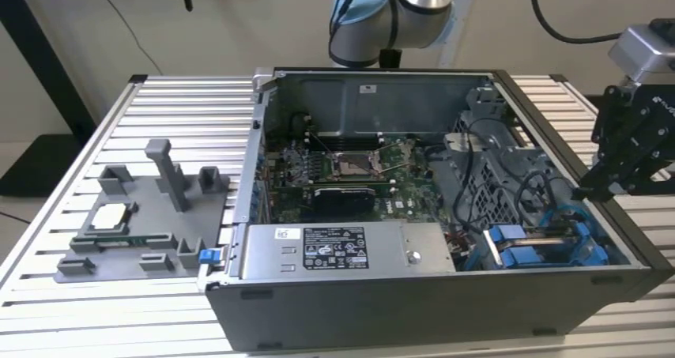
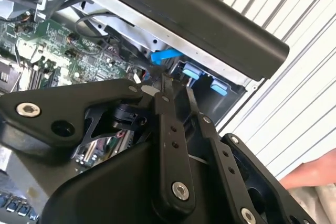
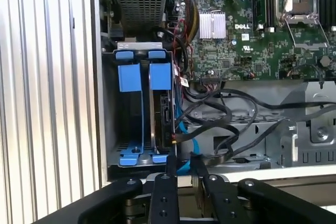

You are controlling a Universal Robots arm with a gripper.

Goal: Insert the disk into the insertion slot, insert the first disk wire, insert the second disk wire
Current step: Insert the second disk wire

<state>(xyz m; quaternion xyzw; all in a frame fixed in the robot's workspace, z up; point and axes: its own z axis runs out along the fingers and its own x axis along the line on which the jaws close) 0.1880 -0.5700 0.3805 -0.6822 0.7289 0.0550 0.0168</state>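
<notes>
My end effector (image 3: pixel 184 161) is set narrow, its two black fingers (image 3: pixel 171 167) close together with a slim gap between them; in the first wrist view a blue cable (image 3: pixel 183 170) shows through that gap. I hang just above the edge of the open computer case (image 1: pixel 422 326), at the exterior view's right, with my fingertips pointing down towards the corner where the insertion slot (image 3: pixel 111 124) sits. In the first wrist view the slot lies right ahead of my fingertips, and the disk (image 3: pixel 161 116) stands on edge inside it as a dark slab under bright blue carrier tabs (image 3: pixel 160 76); I cannot tell how fully it is seated. Just beside the slot, black cables (image 3: pixel 231 114) loop across the grey metal frame. Beyond them lies the green motherboard (image 1: pixel 348 168), and next to the slot is the long grey metal box (image 1: pixel 337 251) with its sticker. The case rests on a slatted tabletop (image 1: pixel 179 113), where a grey tray of moulded holders (image 1: pixel 137 216) lies to the exterior view's left.
</notes>
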